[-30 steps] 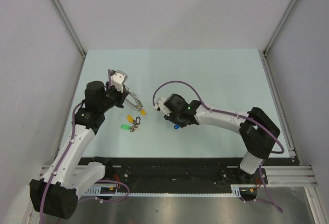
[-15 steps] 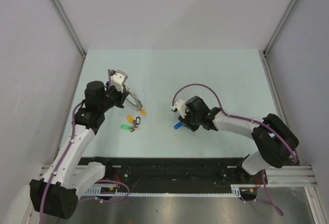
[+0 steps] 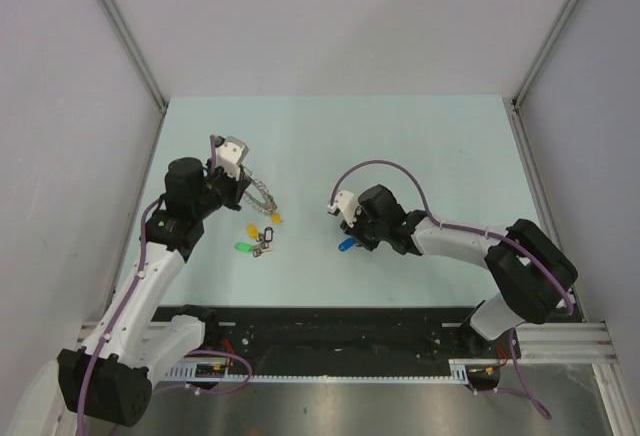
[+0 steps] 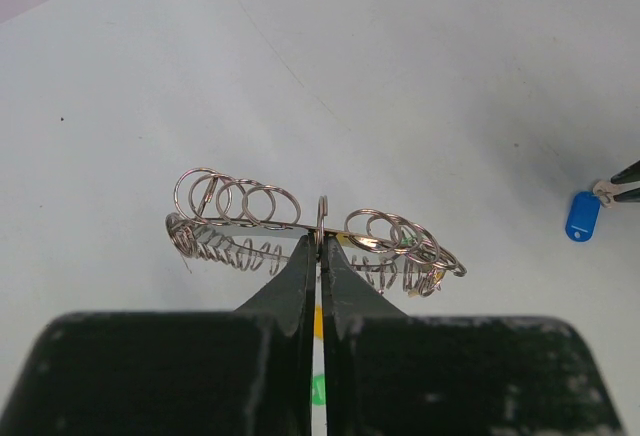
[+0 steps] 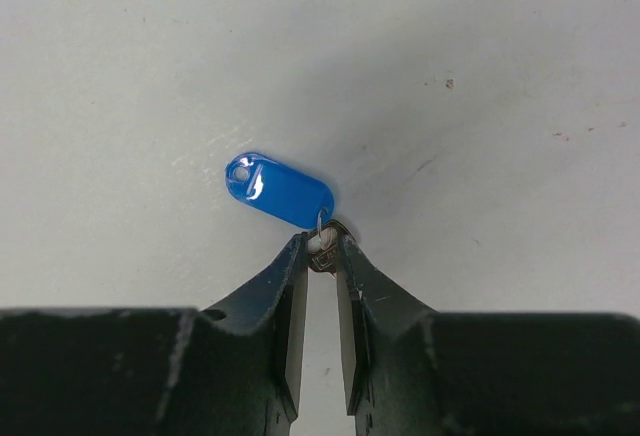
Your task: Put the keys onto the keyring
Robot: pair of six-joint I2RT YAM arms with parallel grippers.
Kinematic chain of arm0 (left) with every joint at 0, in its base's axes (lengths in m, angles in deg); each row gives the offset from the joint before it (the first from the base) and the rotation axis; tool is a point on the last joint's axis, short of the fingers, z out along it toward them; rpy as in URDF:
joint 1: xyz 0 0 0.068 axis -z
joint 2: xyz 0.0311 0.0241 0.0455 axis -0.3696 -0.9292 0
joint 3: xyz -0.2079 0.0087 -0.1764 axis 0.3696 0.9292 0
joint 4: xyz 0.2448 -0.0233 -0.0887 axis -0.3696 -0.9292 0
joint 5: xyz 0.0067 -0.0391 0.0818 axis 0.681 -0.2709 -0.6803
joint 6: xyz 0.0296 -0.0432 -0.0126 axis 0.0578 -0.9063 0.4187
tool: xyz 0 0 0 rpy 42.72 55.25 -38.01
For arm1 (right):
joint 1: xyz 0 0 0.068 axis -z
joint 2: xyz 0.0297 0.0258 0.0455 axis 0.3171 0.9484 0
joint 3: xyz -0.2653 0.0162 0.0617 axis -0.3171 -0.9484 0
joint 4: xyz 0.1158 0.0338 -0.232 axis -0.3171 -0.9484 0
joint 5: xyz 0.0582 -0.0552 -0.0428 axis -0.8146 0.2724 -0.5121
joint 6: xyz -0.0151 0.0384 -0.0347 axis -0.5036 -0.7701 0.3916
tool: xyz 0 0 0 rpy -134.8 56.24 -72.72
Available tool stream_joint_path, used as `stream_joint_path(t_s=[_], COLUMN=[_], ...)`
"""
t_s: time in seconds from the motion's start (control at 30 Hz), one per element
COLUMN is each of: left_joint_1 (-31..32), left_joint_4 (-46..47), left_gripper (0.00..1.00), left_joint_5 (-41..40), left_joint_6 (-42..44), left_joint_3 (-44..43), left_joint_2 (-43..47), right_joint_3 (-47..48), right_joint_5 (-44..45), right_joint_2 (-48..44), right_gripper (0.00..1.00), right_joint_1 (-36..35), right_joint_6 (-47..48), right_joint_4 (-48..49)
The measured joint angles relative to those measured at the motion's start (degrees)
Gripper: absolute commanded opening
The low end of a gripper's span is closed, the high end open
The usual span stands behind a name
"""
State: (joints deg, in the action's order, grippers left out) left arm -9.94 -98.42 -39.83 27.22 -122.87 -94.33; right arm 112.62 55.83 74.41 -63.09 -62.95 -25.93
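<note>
L tool is clenched tight on the keyring, tips pinched together on its band near the mid pt. In the left wrist view the band runs crosswise in front of the tips, w/ small metal rings fringing it on both sides of the grip. Whether the keyring clears the bench can't be told.

R tool is still part open at the blue-tagged key, around the small split ring at one end of the tag, one tip each side. The tag itself sticks out beyond the tips, over bare bench. The key's metal part is mostly hidden behind the tips.

Re the keyring: the blue-tagged key sits well apart from it, toward the R arm's side. A loose bunch of keys w/ yellow and green tags lies on the bench near the keyring, on its arm-base side, not touching either tool. A yellow tag sits at the keyring's edge, betw. it and that bunch.
</note>
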Motion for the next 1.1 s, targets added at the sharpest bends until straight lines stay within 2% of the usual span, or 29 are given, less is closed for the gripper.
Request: stream_joint_path(t_s=[0.37, 0.9, 1.1], left_joint_1=[0.0, 0.0, 0.0], left_joint_4=[0.0, 0.0, 0.0], left_gripper=[0.00, 0.00, 0.00], left_joint_5=[0.0, 0.0, 0.0], left_joint_6=[0.0, 0.0, 0.0], left_joint_3=[0.0, 0.0, 0.0], left_joint_2=[-0.1, -0.1, -0.1], right_joint_3=[1.8, 2.0, 2.1], right_joint_5=[1.7, 4.8, 5.1], right_joint_2=[4.3, 4.4, 4.7], right_gripper=[0.20, 0.20, 0.14], right_joint_1=[-2.1, -2.3, -2.3], right_joint_6=[1.3, 1.6, 1.6], right_joint_4=[-1.1, -1.7, -1.7])
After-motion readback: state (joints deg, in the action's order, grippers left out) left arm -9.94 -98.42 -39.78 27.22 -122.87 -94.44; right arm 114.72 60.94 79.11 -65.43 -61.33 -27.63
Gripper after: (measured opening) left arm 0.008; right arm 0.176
